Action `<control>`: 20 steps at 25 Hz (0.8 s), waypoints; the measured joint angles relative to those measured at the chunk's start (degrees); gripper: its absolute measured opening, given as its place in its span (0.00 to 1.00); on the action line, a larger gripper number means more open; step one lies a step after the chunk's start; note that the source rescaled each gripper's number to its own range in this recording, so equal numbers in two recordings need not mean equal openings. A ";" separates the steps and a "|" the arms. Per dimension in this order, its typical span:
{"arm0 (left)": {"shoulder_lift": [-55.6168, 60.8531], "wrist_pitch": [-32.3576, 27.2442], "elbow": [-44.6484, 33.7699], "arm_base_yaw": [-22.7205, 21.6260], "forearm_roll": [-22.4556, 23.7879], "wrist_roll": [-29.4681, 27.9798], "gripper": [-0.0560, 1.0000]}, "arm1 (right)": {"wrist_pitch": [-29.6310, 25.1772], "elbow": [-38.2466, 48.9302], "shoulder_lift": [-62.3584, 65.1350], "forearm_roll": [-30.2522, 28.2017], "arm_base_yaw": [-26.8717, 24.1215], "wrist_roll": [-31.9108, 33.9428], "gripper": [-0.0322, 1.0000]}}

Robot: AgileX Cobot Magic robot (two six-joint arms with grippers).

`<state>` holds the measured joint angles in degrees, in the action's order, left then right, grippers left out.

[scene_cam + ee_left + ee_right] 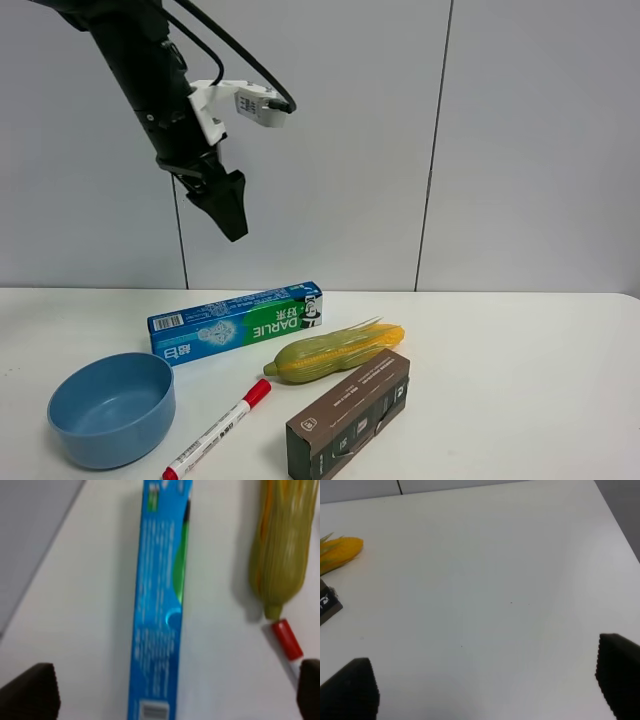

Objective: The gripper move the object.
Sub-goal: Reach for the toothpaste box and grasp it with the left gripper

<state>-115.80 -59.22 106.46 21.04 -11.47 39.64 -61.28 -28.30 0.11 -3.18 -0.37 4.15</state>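
The toothpaste carton (236,322) bears the brand DARLIE in white capitals on its green part, with Chinese characters beside it and a barcode at one end. Print on the marker (215,430) and the brown box (348,415) is too small to read.

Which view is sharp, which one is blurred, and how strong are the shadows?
Exterior high: sharp and evenly lit, lettering on the carton readable, only soft shadows under the corn. Left wrist: blurred, carton print unreadable. Right wrist: table in focus, claw fingertips dark and soft.
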 joint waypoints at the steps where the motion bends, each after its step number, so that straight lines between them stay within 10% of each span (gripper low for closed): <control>1: -1.22 -0.85 1.51 0.61 0.00 0.94 0.95 | 0.00 0.00 0.00 0.00 0.00 0.00 1.00; 11: -8.03 -6.43 4.75 3.58 0.15 12.85 0.95 | 0.00 0.00 0.00 0.00 0.00 0.00 1.00; 20: -8.88 -0.13 4.87 2.30 1.34 9.82 0.95 | 0.00 0.00 0.00 0.00 0.00 0.00 1.00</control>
<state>-124.68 -59.35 111.33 23.34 -10.13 49.46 -61.28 -28.30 0.11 -3.18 -0.37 4.15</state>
